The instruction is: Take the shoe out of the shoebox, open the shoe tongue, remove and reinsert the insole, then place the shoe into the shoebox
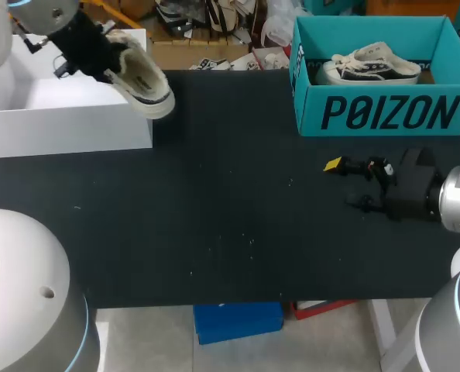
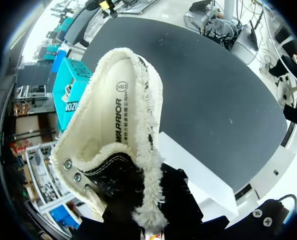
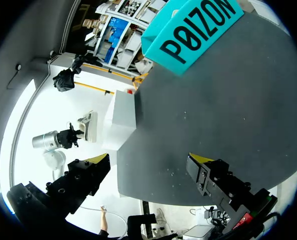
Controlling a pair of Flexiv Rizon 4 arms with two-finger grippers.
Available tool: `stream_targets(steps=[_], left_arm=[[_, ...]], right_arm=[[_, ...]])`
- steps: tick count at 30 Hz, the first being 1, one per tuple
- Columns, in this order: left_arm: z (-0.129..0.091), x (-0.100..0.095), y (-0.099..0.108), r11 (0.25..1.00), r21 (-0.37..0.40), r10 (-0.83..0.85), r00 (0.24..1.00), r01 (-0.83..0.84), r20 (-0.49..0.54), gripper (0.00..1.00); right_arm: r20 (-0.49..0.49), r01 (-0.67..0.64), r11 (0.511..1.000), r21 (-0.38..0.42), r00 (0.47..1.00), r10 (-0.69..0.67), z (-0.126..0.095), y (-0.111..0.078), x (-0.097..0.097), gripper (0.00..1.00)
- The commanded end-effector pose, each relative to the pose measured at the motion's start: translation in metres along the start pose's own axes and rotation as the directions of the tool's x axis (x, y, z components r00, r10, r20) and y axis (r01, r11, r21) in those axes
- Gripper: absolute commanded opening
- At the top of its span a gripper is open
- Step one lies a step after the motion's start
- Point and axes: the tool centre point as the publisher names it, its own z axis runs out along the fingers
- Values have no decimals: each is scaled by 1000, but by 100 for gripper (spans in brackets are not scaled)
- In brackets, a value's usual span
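The left arm reaches in over the far left corner. Its left gripper (image 1: pixel 100 56) is clenched on the fleece-lined shoe (image 1: pixel 143 79), which hangs tilted in the air at the right end of the white box (image 1: pixel 67 124). The right arm stretches in from the right above the black table (image 1: pixel 214 201). Its right gripper (image 1: pixel 346 184) is spread wide and holding nothing, near the teal shoebox (image 1: pixel 385 112), which has a second shoe (image 1: pixel 373 66) inside.

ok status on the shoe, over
Left gripper shut on shoe, above white shoebox corner. Right gripper open over table. Teal box far off, not in the way.
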Motion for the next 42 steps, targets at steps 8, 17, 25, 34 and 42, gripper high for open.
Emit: stream_targets(steps=[8,17,25,34,42], left_arm=[[-51,102,61,965,-39,-251,956,259,150,0],[-31,114,101,942,-22,-330,936,336,125,0],[-16,109,133,937,-32,-346,936,348,60,0],[-13,107,136,939,-35,-341,939,342,45,0],[-13,107,136,939,-35,-341,939,342,45,0]], right_arm=[[2,-1,1000,0,1000,1,1,0,1,100],[2,-1,1000,0,1000,1,1,0,1,100],[2,-1,1000,0,1000,1,1,0,1,100],[2,-1,1000,0,1000,1,1,0,1,100],[2,-1,1000,0,1000,1,1,0,1,100]])
